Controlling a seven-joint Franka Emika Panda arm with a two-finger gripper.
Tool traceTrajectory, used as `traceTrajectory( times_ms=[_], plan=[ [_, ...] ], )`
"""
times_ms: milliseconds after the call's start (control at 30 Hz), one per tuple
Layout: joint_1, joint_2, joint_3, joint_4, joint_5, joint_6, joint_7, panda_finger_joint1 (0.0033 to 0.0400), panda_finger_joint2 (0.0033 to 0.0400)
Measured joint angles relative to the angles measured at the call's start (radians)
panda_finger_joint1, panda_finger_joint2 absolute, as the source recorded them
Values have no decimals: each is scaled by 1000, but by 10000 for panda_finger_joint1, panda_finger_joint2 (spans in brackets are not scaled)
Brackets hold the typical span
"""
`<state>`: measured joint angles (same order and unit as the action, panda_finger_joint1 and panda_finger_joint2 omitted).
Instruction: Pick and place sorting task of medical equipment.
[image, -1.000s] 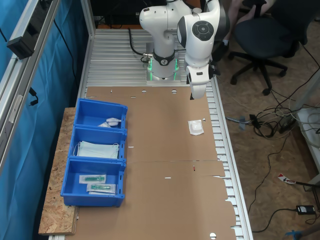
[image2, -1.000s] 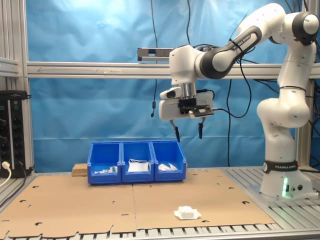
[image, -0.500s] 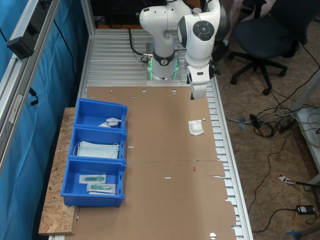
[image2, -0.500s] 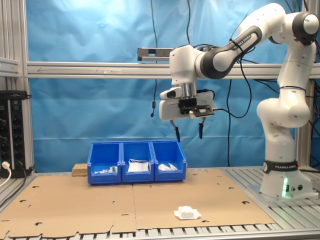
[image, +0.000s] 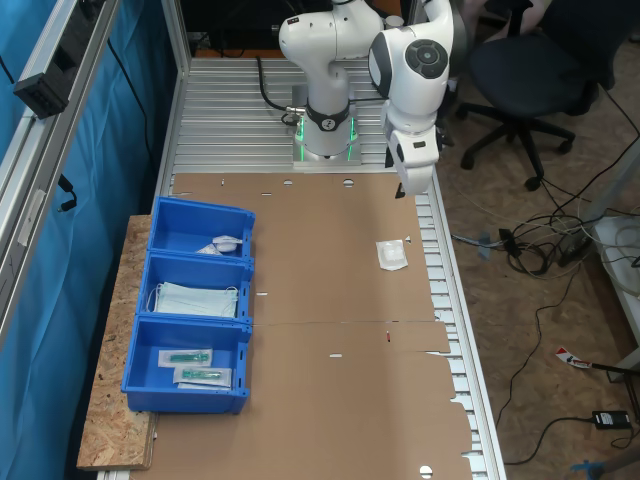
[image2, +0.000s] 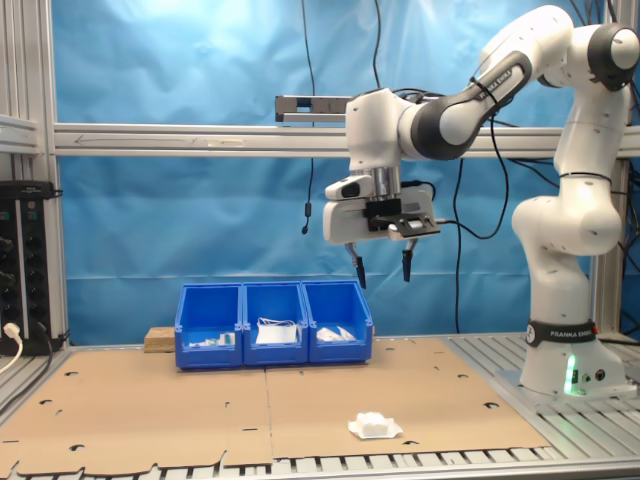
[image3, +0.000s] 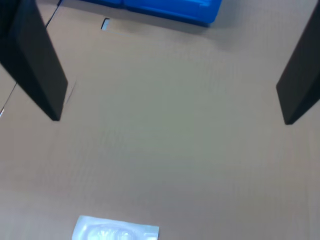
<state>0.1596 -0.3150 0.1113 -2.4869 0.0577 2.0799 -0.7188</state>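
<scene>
Nearest to us in the second exterior view, the white packet (image2: 375, 426) lies flat on the cardboard-covered counter (image2: 200, 420), well apart from the bins. Above it, our gripper (image2: 382, 267) hangs high with its jaws spread wide and empty. Farthest back stand the three blue bins (image2: 274, 323), each already holding items. We judge the pick not yet begun: descent, grasp and drop-off all remain.
</scene>
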Motion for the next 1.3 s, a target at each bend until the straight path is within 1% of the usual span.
traceTrajectory(
  times_ms=[300,633,667,1100,1300],
  plan=[
    [18,66,30,0,0,69,0,400,400],
    [23,172,54,0,0,170,0,400,400],
    [24,194,56,0,0,193,0,400,400],
    [24,322,57,0,0,348,0,400,400],
    [24,358,57,0,0,393,0,400,400]
  ],
)
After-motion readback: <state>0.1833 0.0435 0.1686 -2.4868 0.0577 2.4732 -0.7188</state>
